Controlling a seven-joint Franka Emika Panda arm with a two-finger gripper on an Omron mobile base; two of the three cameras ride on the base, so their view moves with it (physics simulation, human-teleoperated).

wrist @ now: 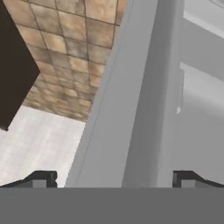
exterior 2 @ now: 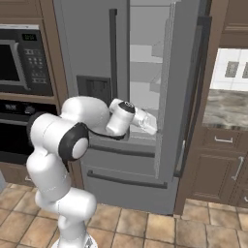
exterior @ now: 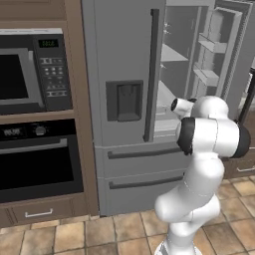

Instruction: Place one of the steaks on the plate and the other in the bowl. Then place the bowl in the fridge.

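The tall grey fridge point(exterior: 124, 60) stands straight ahead with its left door shut. Its right door point(exterior 2: 186, 97) is swung wide open, and pale shelves point(exterior: 172, 55) show inside. My arm reaches toward the opening at about mid height. My gripper point(exterior 2: 151, 125) is at the lower front of the open compartment. In the hand view the gripper point(wrist: 113, 179) is open, its two fingertips point(wrist: 41, 178) far apart with nothing held between them. Ahead of them is the grey edge of the fridge door point(wrist: 131, 109). The steaks, the bowl and the plate are out of view.
A microwave point(exterior: 30, 69) and a black built-in oven point(exterior: 40, 164) sit in wooden cabinetry left of the fridge. Right of the open door are a stone counter point(exterior 2: 225, 109) and brown cabinets point(exterior 2: 218, 169). The tiled floor point(exterior: 99, 234) lies in front.
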